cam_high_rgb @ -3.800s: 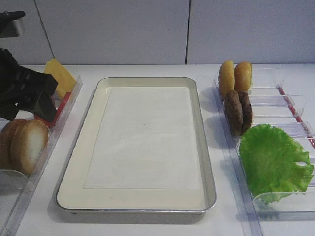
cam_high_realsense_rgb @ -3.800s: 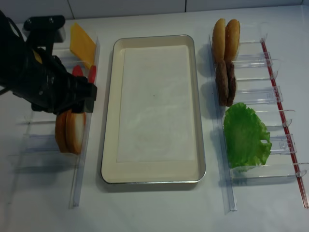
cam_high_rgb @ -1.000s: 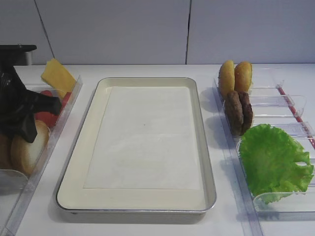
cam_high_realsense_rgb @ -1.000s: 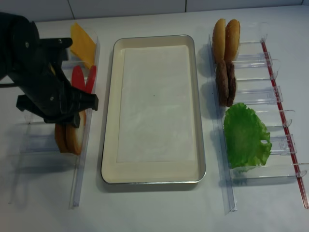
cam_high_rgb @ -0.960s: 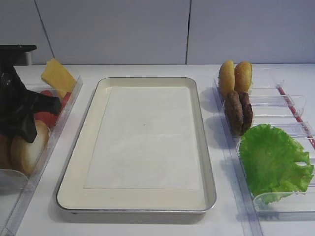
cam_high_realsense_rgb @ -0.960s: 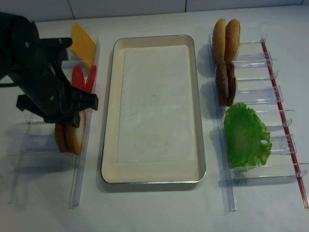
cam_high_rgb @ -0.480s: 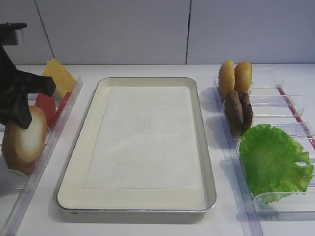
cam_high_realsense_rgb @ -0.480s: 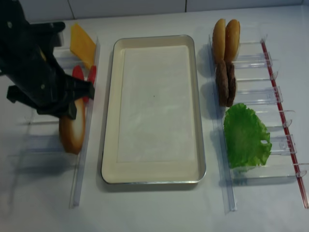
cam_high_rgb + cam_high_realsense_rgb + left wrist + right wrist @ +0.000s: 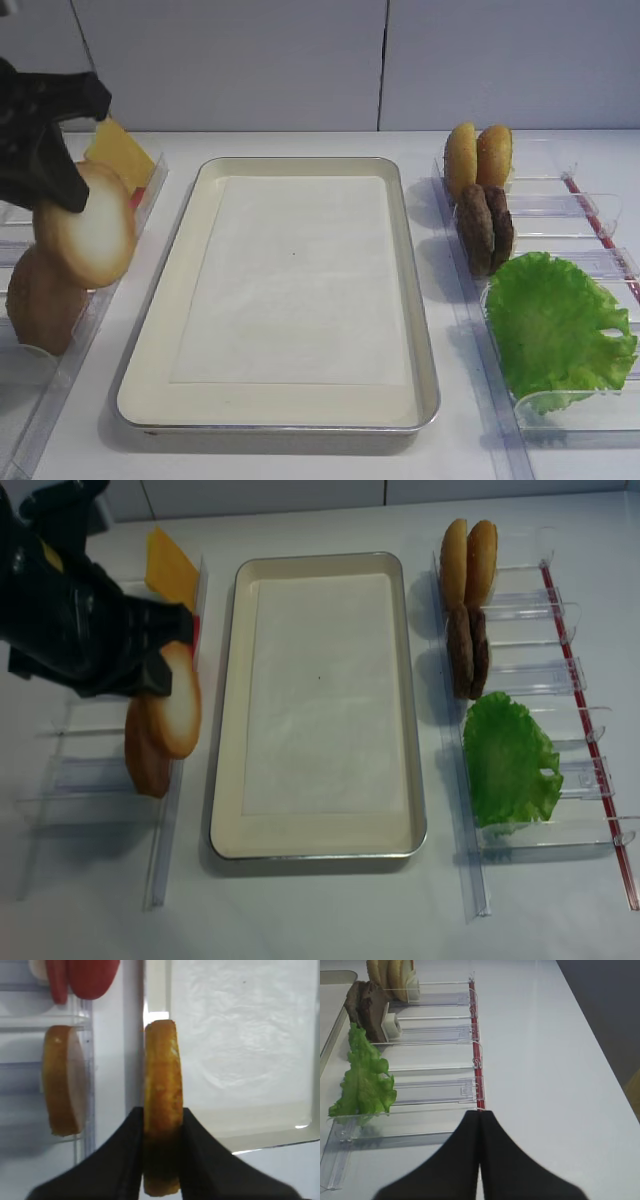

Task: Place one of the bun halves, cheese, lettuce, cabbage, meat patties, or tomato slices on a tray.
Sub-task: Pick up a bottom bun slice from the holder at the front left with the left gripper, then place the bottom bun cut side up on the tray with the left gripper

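Bun half (image 9: 93, 227) is up in my left hand (image 9: 161, 1125), pinched edge-on across its thickness, both fingers tight on the toasted rim. It hangs on edge, clear of the clear bin (image 9: 100, 770) where the brown domed half (image 9: 40, 290) sits, pale cut face turned toward the tray (image 9: 160, 340). The tray lies just to the right of the hand, its near left rim almost under the bun, long axis running away from me. So the coming move turns on a short carry rightward over that rim, then tipping the disc from standing on edge to flat over the paper liner (image 9: 325, 690). Left arm is the near one by far; my right hand (image 9: 480, 1160) hovers over the surface beyond the lettuce (image 9: 365, 1080), fingers partly open, holding nothing. From the wrist view I can't quite tell whether the bun has fully cleared the rim yet. Cheese (image 9: 170, 573), patties (image 9: 485, 228) and tomato slices (image 9: 85, 977) sit untouched.
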Action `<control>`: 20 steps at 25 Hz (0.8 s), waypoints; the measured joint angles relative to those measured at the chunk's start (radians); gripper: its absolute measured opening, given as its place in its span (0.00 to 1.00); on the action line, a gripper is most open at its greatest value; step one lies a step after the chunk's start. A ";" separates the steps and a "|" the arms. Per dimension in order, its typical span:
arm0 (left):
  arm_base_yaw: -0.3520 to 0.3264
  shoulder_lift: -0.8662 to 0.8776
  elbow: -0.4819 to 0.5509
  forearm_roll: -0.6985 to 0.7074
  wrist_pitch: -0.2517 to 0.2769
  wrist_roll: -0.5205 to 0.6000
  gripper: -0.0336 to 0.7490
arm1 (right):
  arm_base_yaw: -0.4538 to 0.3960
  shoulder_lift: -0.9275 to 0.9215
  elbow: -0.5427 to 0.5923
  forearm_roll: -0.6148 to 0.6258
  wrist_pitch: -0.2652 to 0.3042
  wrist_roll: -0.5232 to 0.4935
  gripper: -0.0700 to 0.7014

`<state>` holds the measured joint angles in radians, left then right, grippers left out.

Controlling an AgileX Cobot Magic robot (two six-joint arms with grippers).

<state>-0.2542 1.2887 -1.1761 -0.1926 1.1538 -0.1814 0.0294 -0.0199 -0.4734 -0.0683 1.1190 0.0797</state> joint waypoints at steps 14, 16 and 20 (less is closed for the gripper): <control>-0.062 -0.002 0.206 -0.578 -0.348 0.382 0.24 | 0.000 0.000 0.000 0.000 0.000 -0.004 0.40; -0.062 0.009 0.211 -0.635 -0.370 0.423 0.24 | 0.000 0.000 0.000 0.000 0.000 -0.004 0.40; -0.062 0.081 0.213 -0.748 -0.370 0.521 0.24 | 0.000 0.000 0.000 0.000 0.000 -0.008 0.40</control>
<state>-0.3164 1.3693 -0.9632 -0.9404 0.7836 0.3393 0.0294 -0.0199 -0.4734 -0.0683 1.1190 0.0715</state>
